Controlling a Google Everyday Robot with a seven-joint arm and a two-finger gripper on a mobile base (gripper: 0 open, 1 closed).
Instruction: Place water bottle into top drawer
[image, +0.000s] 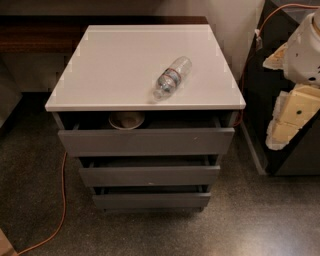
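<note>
Water bottle (172, 77) lies on its side on the white cabinet top (100, 75), ungrasped. Top drawer (145, 141) just below sits slightly open with a bowl (126, 120) inside. Gripper (290, 117) is at the right edge, well apart, grip state can't tell. Step looks like the approach; next it needs a reach and grasp.

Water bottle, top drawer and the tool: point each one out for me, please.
Water bottle (171, 77): camera view, on its label at mid-body.
Top drawer (146, 141): camera view, on its flat grey front.
Tool (287, 119): camera view, on its cream end at the right edge.
</note>
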